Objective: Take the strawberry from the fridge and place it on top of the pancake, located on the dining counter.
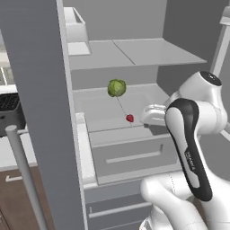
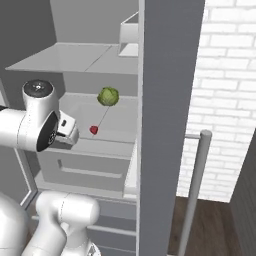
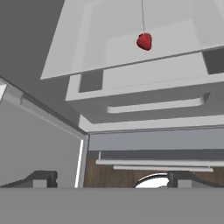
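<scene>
One strawberry (image 1: 130, 118) sits near the fridge (image 1: 40, 90) shelf's front edge, open room around it; the gripper (image 3: 109, 179) fingers are wide apart, holding nothing.

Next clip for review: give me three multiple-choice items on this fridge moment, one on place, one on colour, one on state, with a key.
1. Where is the strawberry?
A. on a fridge shelf, near its front edge
B. inside a closed drawer
C. between the end effector's fingers

2. What colour is the leafy ball behind the strawberry?
A. red
B. green
C. white

3. What state is the end effector in?
A. shut on the strawberry
B. shut on nothing
C. open, holding nothing

Key: 1 A, both base views show the berry lying on the shelf above the drawer; 2 B, it is green in both base views; 3 C, the hand view shows the fingertips wide apart with the berry far ahead.
</scene>
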